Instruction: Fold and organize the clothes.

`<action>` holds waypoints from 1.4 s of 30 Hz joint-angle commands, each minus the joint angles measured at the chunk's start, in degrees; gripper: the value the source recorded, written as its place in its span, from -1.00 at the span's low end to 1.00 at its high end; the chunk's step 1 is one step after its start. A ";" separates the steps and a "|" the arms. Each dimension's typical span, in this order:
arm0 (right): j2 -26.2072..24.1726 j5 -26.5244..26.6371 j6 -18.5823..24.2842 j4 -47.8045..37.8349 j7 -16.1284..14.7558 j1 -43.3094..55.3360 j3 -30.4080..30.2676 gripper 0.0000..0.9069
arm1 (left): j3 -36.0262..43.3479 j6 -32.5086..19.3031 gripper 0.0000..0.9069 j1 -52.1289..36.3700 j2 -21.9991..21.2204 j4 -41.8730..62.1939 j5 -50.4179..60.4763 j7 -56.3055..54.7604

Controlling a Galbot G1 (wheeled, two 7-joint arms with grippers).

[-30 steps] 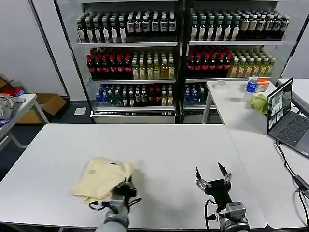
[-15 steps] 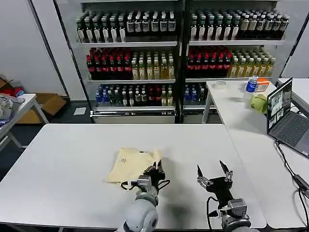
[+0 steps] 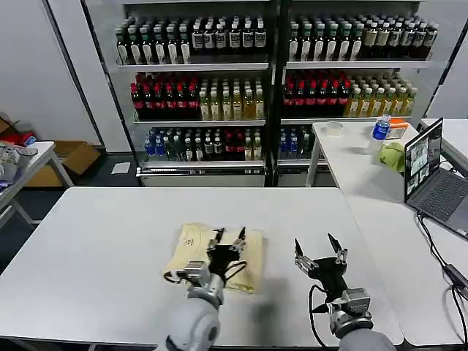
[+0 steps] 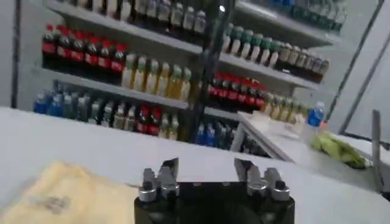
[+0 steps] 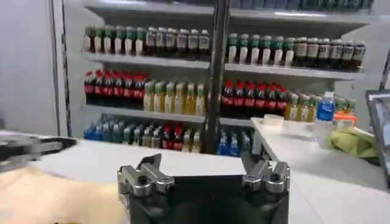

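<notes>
The left gripper (image 3: 227,235) hangs over the table (image 3: 95,241) with its fingers (image 3: 217,238) spread apart and nothing between them; the T-shirt (image 3: 191,245) lies folded flat just under and behind those fingertips, its cream cloth reaching out to their left and a little to their right (whether the tips touch the cloth cannot be told); a small printed label shows near the shirt's far left corner. In the left wrist view the same two fingers (image 4: 159,181) stand apart, with the shirt (image 4: 58,195) low to one side of them.

The right gripper (image 3: 316,251) waits near the table's front edge, well to the right of the shirt, fingers (image 3: 300,257) also wide apart and empty; bare tabletop lies between its fingertips and the cloth.

Ahead of both sets of fingers, past the table's far edge, stand shelves (image 3: 270,73) packed with bottles; further right of the right fingers a second table (image 3: 395,219) carries a laptop (image 3: 431,175), a green cloth lump (image 3: 393,156) and a water bottle (image 3: 380,131). Nothing stands between either gripper and the shirt.
</notes>
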 commanded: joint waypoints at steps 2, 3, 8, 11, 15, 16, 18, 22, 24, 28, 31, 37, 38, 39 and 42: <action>1.04 2.76 5.74 -3.70 0.88 4.72 -2.64 1.00 | -24.26 -2.17 1.00 13.17 15.42 -12.76 -3.39 3.33; 1.33 2.78 5.67 -3.83 0.82 4.91 -3.04 1.00 | -25.84 -2.16 1.00 14.17 16.24 -12.83 -3.79 3.63; 2.58 1.70 5.24 -4.50 1.17 5.26 -3.86 1.00 | -32.22 -0.66 1.00 18.42 18.57 -13.72 -6.06 4.75; 4.23 2.81 0.50 -4.68 2.29 6.13 -5.32 1.00 | -34.82 -0.62 1.00 20.37 18.99 -14.32 -6.55 5.19; 8.87 9.22 -3.51 -7.87 6.52 10.32 -7.89 1.00 | -35.75 -0.66 1.00 22.08 18.55 -15.27 -6.78 5.20; 9.63 10.11 -3.69 -8.64 7.12 10.90 -8.22 1.00 | -35.78 -0.62 1.00 22.29 18.55 -15.33 -6.78 5.20; 12.11 14.36 -4.95 -11.99 9.35 12.91 -9.35 1.00 | -35.76 -0.52 1.00 22.77 18.17 -16.08 -6.77 5.17; 15.37 18.18 -6.80 -17.34 11.68 15.05 -10.04 1.00 | -36.19 -0.53 1.00 23.55 18.36 -16.75 -6.99 5.15; 16.57 19.61 -7.41 -18.77 12.30 15.60 -10.19 1.00 | -36.69 -0.53 1.00 23.90 18.50 -16.91 -7.28 5.14; 18.61 21.48 -7.99 -21.23 12.76 16.83 -10.94 1.00 | -37.37 -0.53 1.00 24.45 18.72 -17.09 -7.90 5.14; 20.36 24.25 -8.66 -22.63 13.34 18.27 -11.18 1.00 | -37.39 -0.54 1.00 24.59 18.73 -17.18 -7.98 5.11; 22.17 25.80 -9.56 -24.68 13.49 20.25 -11.60 1.00 | -37.33 -0.37 1.00 24.56 18.72 -17.72 -8.14 5.12; 22.32 26.02 -9.76 -24.97 13.53 20.60 -11.65 1.00 | -37.36 -0.37 1.00 24.56 18.68 -17.79 -8.18 5.11; 22.41 26.23 -9.86 -25.14 13.66 20.77 -11.63 1.00 | -37.40 -0.33 1.00 24.57 18.64 -17.81 -8.21 5.11; 22.78 27.61 -10.19 -25.85 14.18 21.62 -11.43 1.00 | -37.41 -0.26 1.00 24.67 18.50 -18.05 -8.33 5.11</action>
